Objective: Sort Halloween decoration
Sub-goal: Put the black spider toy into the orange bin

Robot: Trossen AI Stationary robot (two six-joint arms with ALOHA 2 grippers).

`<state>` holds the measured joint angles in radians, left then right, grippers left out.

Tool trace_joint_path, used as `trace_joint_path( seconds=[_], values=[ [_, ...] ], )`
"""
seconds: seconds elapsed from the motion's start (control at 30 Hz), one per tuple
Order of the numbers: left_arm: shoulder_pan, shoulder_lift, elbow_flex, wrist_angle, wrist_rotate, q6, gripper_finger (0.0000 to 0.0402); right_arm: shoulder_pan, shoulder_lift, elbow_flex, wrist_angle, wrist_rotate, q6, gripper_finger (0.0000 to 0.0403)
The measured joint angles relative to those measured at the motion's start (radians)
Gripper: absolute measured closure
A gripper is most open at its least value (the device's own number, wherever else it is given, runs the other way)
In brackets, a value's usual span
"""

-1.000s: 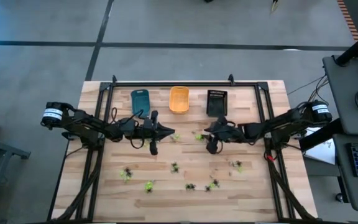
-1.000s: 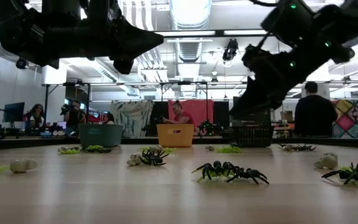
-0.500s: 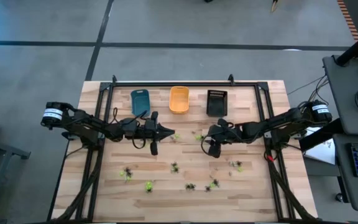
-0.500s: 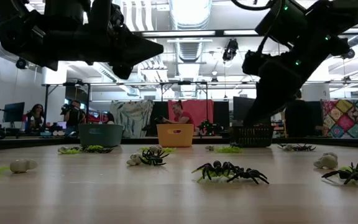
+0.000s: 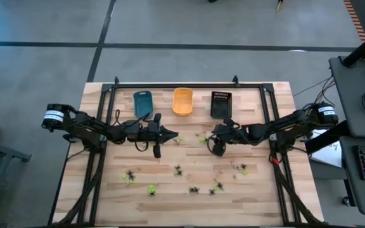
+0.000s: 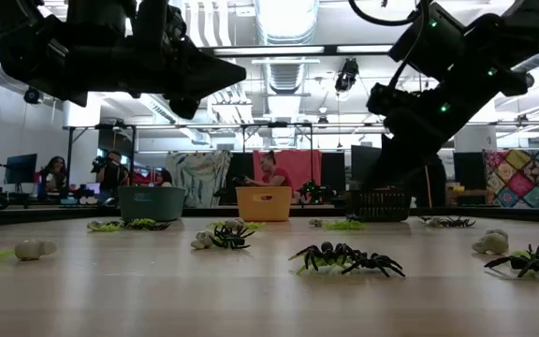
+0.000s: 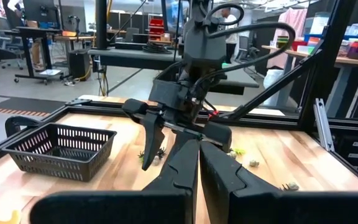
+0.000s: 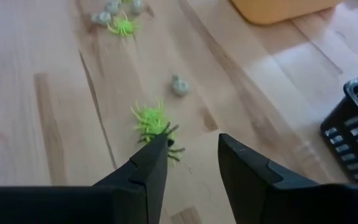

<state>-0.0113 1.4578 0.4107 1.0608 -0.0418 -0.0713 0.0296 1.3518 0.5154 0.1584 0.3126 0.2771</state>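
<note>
Your right claw [image 5: 216, 148] has barely moved over the last second, staying low above the bench in front of the black tray [image 5: 220, 104]. Its fingers stand apart with nothing between them. In the right wrist view they frame a yellow-green spider [image 8: 149, 119] overlapped by a black spider [image 8: 171, 149]; one finger [image 8: 143, 167] covers part of the black one. My judgement: you are lining up a pick, not yet made.

Your left claw [image 5: 172, 134] has not moved; it hangs above the bench near the blue tray [image 5: 142, 101], fingers closed and empty.

The remaining decorations lie scattered: a cluster along the near part of the bench [image 5: 194, 188], and a pale figure [image 8: 179, 85] just beyond the target pair. The orange tray [image 5: 182, 101] sits between the other two.

Limits of inspection:
- Whether any tray holds figures cannot be told.
- Whether the two target spiders are tangled or merely overlapping is unclear.
- The low view shows the right claw only in silhouette; its height above the bench is uncertain.
- People in the room behind are not involved.
</note>
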Motion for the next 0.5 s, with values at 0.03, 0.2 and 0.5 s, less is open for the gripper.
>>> trace_joint_path(
  seconds=[0.03, 0.2, 0.5],
  values=[
    [0.000, 0.000, 0.000, 0.000, 0.000, 0.004, 0.0402, 0.000, 0.000, -0.008, 0.020, -0.001, 0.001, 0.0274],
    [0.000, 0.000, 0.000, 0.000, 0.000, 0.007, 0.0402, 0.000, 0.000, -0.032, 0.066, -0.002, 0.009, 0.0279],
    [0.000, 0.000, 0.000, 0.001, 0.001, 0.007, 0.0402, 0.000, 0.001, -0.046, 0.090, 0.002, -0.012, 0.0278]
  ],
)
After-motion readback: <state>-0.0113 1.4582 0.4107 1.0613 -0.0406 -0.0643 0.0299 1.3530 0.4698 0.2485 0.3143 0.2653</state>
